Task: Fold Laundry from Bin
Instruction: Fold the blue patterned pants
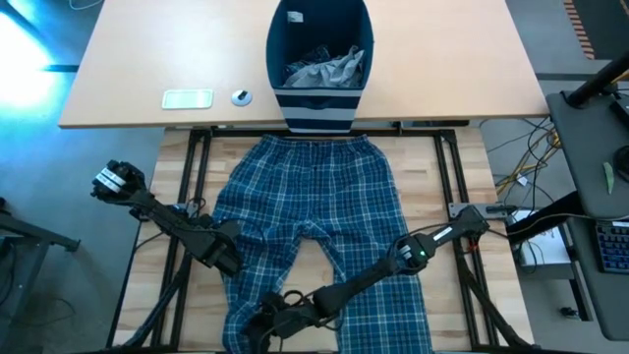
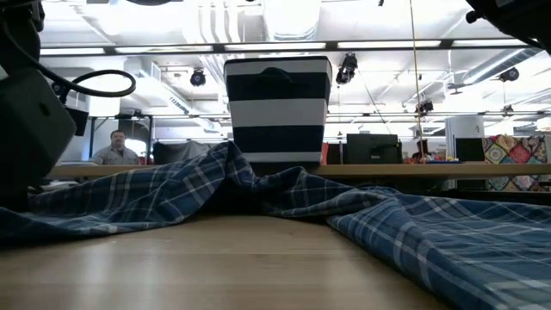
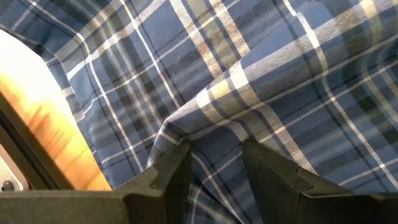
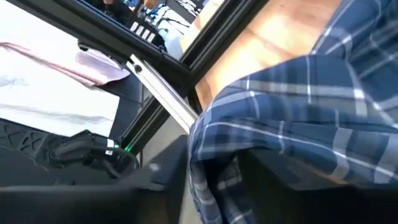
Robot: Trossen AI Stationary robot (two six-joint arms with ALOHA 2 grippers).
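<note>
I am looking down on the plaid trousers (image 1: 313,211) lying flat on the wooden table (image 1: 462,177), waistband just beside the striped bin (image 1: 319,59), which is holding grey laundry (image 1: 324,67). My left gripper (image 3: 214,165) is pressing on the left leg's outer edge, fingers narrowly parted with a fold of cloth between them. My right gripper (image 1: 257,323) is sitting at that leg's hem, plaid cloth bunching over its fingers; I cannot tell how far its claw is closed.
</note>
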